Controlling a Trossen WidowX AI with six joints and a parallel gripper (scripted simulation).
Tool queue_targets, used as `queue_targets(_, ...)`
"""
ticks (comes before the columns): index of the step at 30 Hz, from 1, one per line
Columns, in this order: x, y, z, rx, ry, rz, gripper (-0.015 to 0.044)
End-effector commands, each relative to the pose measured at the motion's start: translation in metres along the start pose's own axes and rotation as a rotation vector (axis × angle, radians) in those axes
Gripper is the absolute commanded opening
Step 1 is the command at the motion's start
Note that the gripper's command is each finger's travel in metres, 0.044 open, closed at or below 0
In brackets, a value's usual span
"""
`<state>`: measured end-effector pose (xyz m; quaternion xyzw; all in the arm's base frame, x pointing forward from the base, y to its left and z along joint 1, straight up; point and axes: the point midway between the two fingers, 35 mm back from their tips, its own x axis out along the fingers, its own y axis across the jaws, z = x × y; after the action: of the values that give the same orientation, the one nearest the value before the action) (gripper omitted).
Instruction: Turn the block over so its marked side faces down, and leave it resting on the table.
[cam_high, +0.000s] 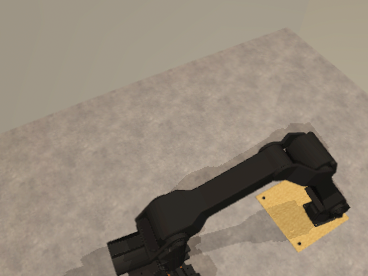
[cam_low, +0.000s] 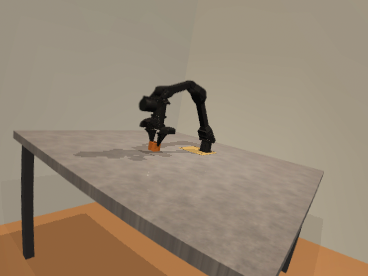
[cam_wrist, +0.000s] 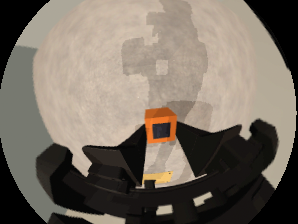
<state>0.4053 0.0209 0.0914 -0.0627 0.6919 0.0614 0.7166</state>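
Observation:
The orange block (cam_low: 154, 146) (cam_wrist: 161, 113) is between the fingertips. Its marked side, with a dark square, faces back toward the wrist camera; a plain orange side shows beyond it. In the exterior view it appears slightly above the table (cam_low: 225, 190) (cam_high: 150, 125) (cam_wrist: 90, 75), though the gap is small. My gripper (cam_low: 155, 144) (cam_wrist: 159, 125) points down and is shut on the block, one finger on each side. In the top view the arm hides nearly all of the block; only specks of orange show at the bottom edge.
The yellow mounting plate (cam_high: 272, 202) (cam_low: 188, 148) (cam_wrist: 163, 177) lies under the arm's base. The arm (cam_high: 225, 182) (cam_low: 172, 89) arches from it over to the block. The table's near edge (cam_low: 125, 212) runs diagonally in the exterior view.

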Motion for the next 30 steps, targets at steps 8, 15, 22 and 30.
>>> queue_targets(8, -0.0023, -0.0001, 0.0015, 0.0, -0.089, 0.004, 0.0)
queue_targets(15, 0.0004, -0.0005, 0.0029, 0.002, -0.185, 0.005, 0.0)
queue_targets(22, 0.0022, -0.0006, 0.0026, 0.003, -0.28, 0.005, 0.0)
queue_targets(30, 0.0032, -0.0005, 0.0003, 0.001, -0.389, 0.005, 0.0)
